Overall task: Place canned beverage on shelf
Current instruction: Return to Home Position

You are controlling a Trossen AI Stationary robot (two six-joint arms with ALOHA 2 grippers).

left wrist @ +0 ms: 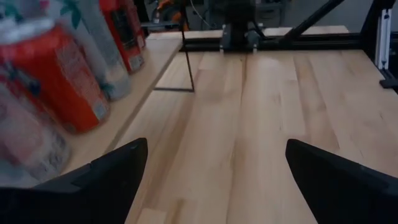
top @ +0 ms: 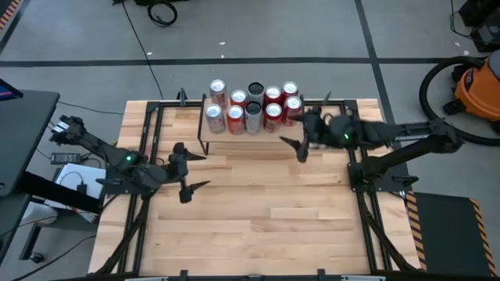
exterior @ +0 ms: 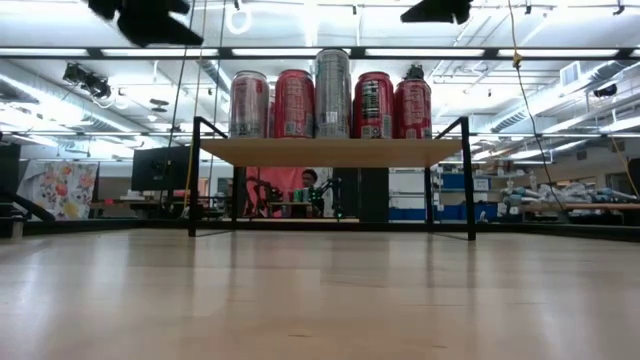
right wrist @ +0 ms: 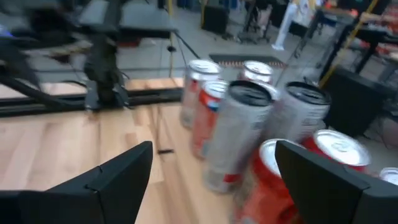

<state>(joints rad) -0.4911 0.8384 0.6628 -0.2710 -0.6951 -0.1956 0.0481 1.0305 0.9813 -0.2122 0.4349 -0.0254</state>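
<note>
Filling the shelf (exterior: 330, 152), cans (top: 254, 117) leave seemingly slim margins.

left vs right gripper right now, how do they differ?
Left gripper hangs over bare tabletop off the shelf's left front corner; right gripper hangs before the shelf's right end, close to the cans. Left gripper points rightward across the table; right gripper points leftward. Shared: jaws open, both empty.

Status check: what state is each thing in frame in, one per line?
cans: all upright on the shelf, in two rows
shelf: standing level, loaded
left gripper: open, empty, raised by the shelf's left end
right gripper: open, empty, raised by the shelf's right end, facing the cans
</note>
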